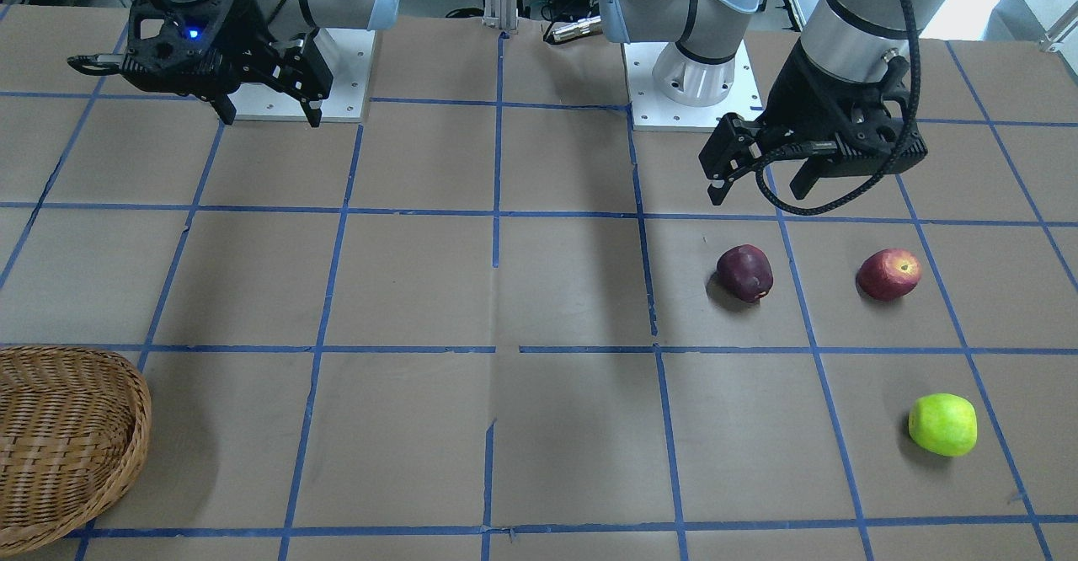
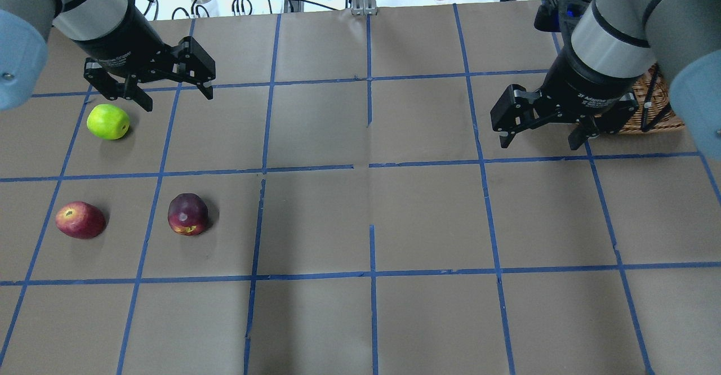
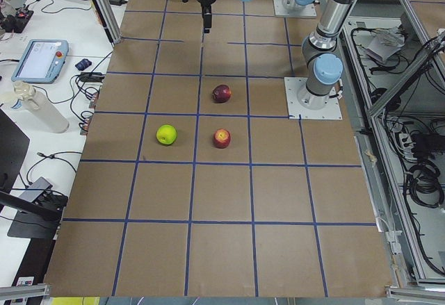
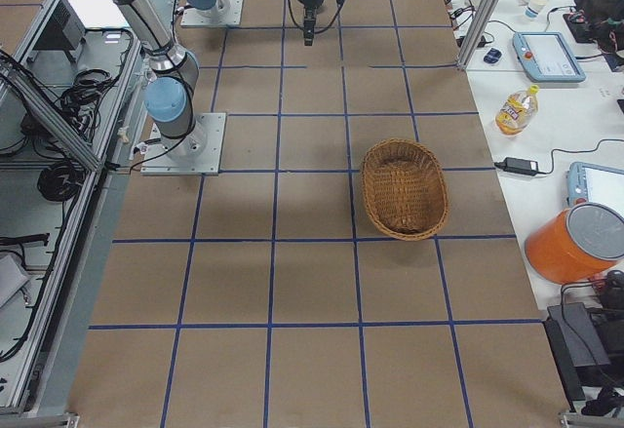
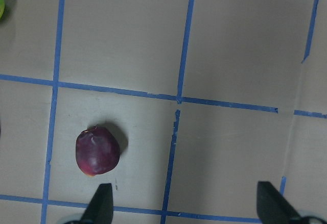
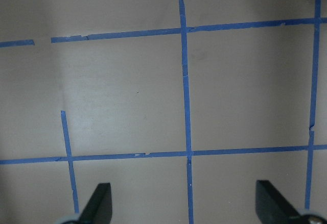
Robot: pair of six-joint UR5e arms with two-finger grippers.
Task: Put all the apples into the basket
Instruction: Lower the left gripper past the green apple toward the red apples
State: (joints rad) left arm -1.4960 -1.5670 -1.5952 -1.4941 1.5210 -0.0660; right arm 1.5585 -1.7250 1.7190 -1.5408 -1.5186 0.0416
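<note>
1. Broadly, a brown paper-covered table gridded with blue tape carries everything.
2. A shallow, oval, light-brown woven wicker basket sits at the robot's right end of the table, toward the edge far from the robot. In the overhead view the right arm hides most of it.
3. The black two-finger left gripper hangs above the robot's left half of the table, its jaws spread wide around nothing.
4. The black two-finger right gripper hangs over bare table near the basket, also spread wide and holding nothing.
5. All three apples lie on the robot's left half, well apart from the basket.
   - The round bright yellow-green apple lies farthest from the robot.
   - The brighter red apple, with a yellowish stem dimple, lies nearer the robot.
   - The dark maroon apple is beside the red one but apart from it, toward the table's middle.
</note>
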